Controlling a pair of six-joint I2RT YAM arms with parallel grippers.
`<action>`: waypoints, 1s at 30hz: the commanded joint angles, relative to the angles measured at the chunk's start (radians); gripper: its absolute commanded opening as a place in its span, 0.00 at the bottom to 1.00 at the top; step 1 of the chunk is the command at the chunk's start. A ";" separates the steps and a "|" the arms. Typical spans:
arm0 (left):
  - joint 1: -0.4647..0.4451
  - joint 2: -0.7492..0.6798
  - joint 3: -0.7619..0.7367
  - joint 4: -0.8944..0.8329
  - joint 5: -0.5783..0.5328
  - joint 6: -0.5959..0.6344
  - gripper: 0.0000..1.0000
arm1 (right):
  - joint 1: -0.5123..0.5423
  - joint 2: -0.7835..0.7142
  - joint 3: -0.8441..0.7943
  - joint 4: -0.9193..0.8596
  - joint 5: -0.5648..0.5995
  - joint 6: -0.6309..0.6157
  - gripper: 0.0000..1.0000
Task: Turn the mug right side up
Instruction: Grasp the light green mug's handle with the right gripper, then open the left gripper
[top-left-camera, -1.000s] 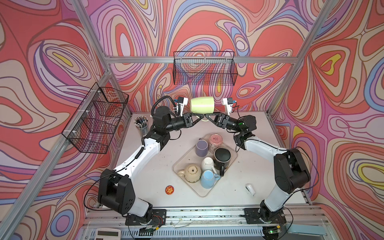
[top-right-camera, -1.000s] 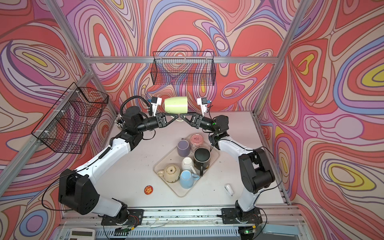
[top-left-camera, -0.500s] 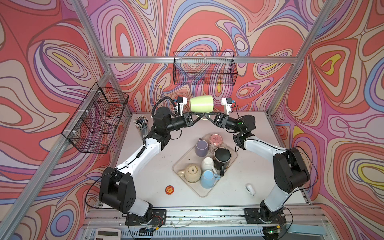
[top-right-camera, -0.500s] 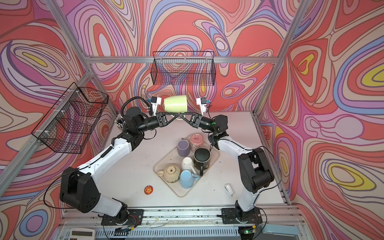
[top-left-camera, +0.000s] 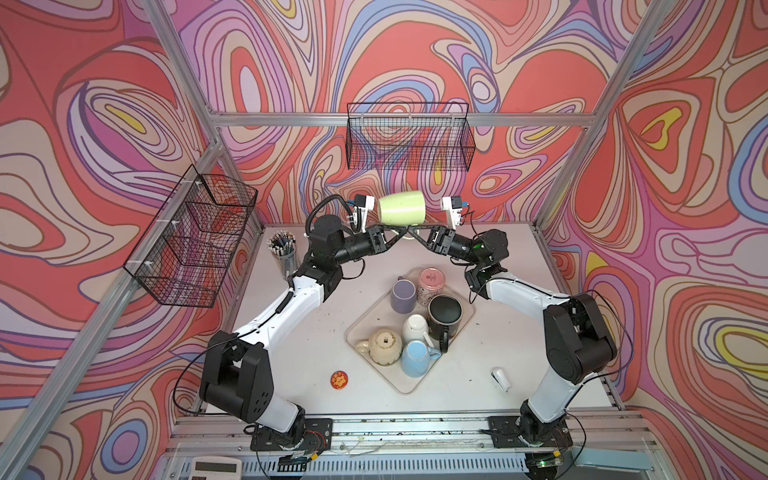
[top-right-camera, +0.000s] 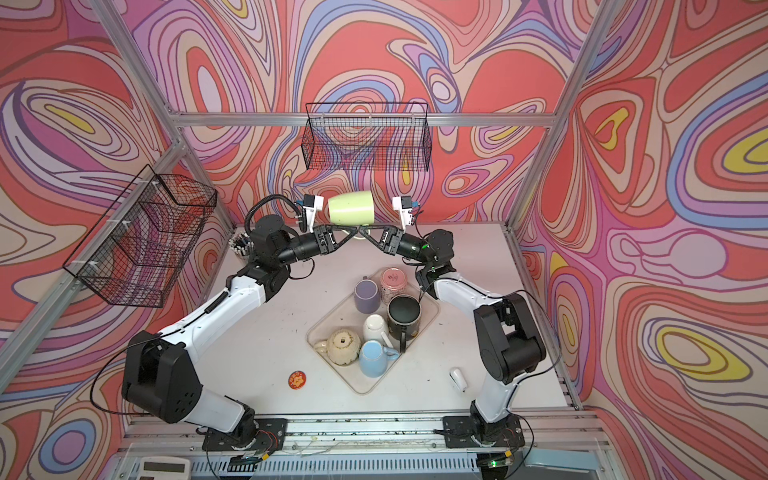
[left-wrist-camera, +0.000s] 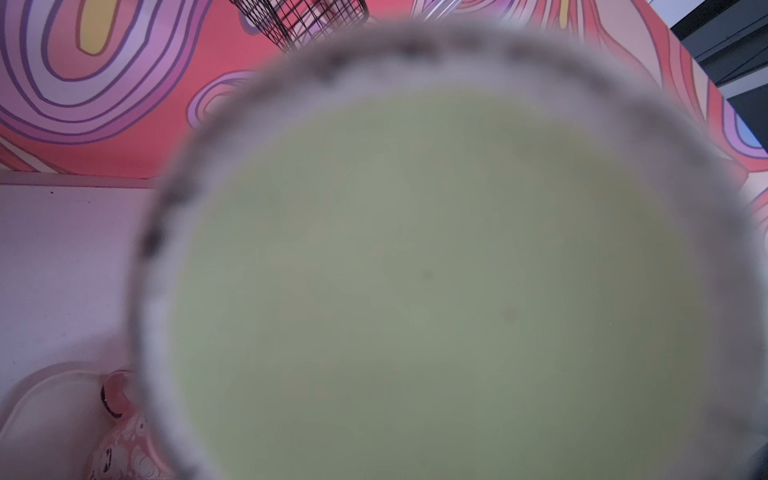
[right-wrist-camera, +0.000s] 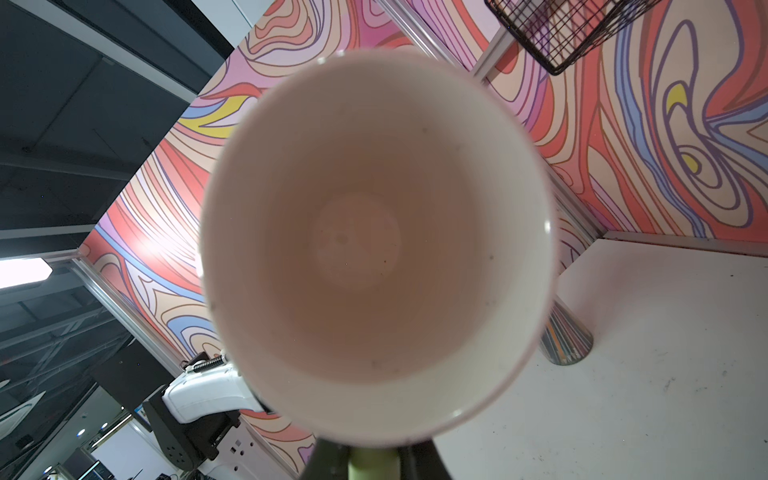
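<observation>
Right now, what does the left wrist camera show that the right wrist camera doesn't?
Only the left wrist view: the blurred base of the green mug, plus a pink patterned mug in the tray. Only the right wrist view: the mug's open mouth and pale inside, the right gripper shut on its handle, and the pen cup. Both: the green mug filling most of the frame, with the table beyond it.

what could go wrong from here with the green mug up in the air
1. The green mug lies sideways in the air, gripped only at its handle underneath by the right gripper; its body could swing or slip out.
2. The left gripper meets the same handle; whether it grips is unclear, and fingers may clash.
3. A dropped mug could strike the crowded tray.
</observation>
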 joint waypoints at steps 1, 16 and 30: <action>-0.022 -0.012 -0.013 0.022 0.052 0.029 0.37 | -0.005 -0.015 -0.002 0.035 0.064 0.004 0.00; -0.021 -0.065 -0.022 -0.138 0.038 0.132 0.62 | -0.047 -0.083 -0.097 -0.009 0.105 0.002 0.00; -0.011 -0.208 -0.067 -0.513 -0.081 0.343 1.00 | -0.147 -0.238 -0.177 -0.428 0.225 -0.141 0.00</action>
